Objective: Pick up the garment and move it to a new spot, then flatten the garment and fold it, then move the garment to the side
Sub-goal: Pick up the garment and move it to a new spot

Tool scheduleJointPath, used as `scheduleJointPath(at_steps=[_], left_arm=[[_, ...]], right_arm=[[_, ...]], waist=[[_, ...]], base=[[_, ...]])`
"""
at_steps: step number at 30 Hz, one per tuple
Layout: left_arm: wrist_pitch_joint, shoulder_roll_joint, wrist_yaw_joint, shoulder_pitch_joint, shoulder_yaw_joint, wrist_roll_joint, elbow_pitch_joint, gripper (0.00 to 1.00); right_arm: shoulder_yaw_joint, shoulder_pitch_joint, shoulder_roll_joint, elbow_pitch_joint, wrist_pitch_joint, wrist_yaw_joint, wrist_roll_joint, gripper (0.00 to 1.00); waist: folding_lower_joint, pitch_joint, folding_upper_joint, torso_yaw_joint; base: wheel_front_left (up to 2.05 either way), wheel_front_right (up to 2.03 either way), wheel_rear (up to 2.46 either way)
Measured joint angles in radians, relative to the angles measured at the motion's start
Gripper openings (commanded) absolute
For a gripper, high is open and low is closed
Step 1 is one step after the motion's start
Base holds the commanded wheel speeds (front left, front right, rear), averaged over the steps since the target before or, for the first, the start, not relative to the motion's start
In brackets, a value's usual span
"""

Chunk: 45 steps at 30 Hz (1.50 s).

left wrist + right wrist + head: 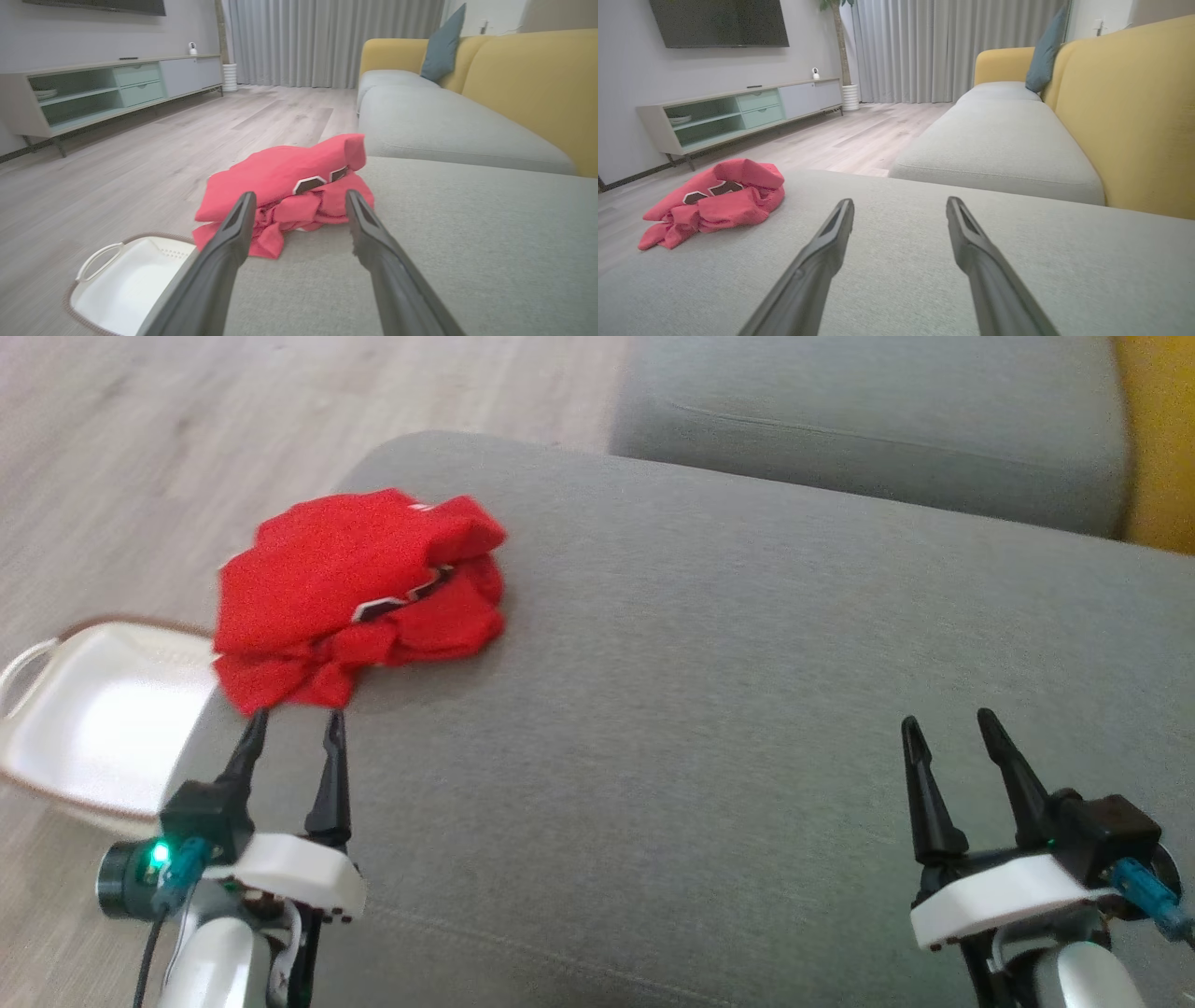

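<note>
While bunched at sofa cushion's left edge, red garment just beyond tips of left gripper; right gripper well apart; both wide open, empty.

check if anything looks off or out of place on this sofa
Only the red garment: it lies crumpled in a heap at the left edge of the grey cushion, one corner seemingly hanging past it above the white basket on the floor. The left gripper and right gripper are open, holding nothing.
</note>
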Motion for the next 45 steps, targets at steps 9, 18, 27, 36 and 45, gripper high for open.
scheduleJointPath(at_steps=[9, 18, 27, 36, 45], left_arm=[[0.0, 0.0, -0.001, 0.001, 0.036, 0.0, -0.01, 1.0], [0.0, -0.002, -0.015, 0.001, 0.046, 0.0, -0.009, 1.0], [-0.001, -0.001, -0.067, -0.087, 0.055, -0.021, 0.066, 1.0], [0.002, 0.006, -0.109, -0.406, 0.03, -0.075, 0.284, 1.0], [0.077, 0.07, -0.122, -0.707, -0.046, -0.182, 0.597, 1.0]], right_arm=[[0.01, -0.002, 0.0, -0.015, 0.01, 0.0, 0.008, 1.0], [0.006, -0.002, 0.0, -0.024, 0.012, 0.0, 0.014, 1.0], [0.011, -0.047, 0.0, -0.078, 0.08, 0.0, -0.026, 1.0], [0.007, -0.18, -0.002, -0.161, 0.147, 0.0, -0.098, 1.0], [0.03, -0.238, -0.018, -0.173, 0.168, 0.0, -0.11, 1.0]], waist=[[0.0, 0.003, 0.0, 0.118], [0.0, 0.012, 0.0, 0.148], [0.0, 0.115, 0.0, 0.132], [0.0003, 0.3, 0.0, 0.097], [0.0004, 0.453, -0.0001, 0.037]], base=[[0.0, 0.0, 0.0], [0.0, 0.0, 0.0], [0.0, 0.0, 0.0], [0.0, 0.0, 0.0], [0.0, 0.0, 0.0]])
